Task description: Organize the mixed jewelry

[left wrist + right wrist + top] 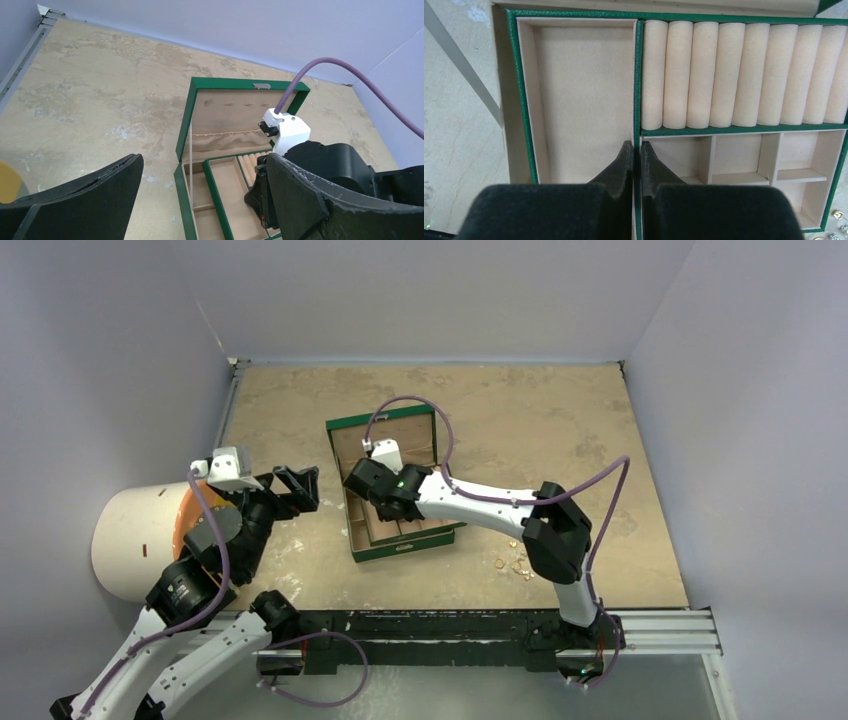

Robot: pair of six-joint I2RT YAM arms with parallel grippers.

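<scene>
On the worktop (540, 430) right of the green box (405, 549), mixed jewelry (512, 563), too small to tell apart. Right gripper (634, 150) closed on a box divider; left gripper (297, 483) wide apart, empty.

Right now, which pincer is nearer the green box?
Right. The right pincer is over the green box, above its compartments; the left pincer is off to its left, apart.
</scene>
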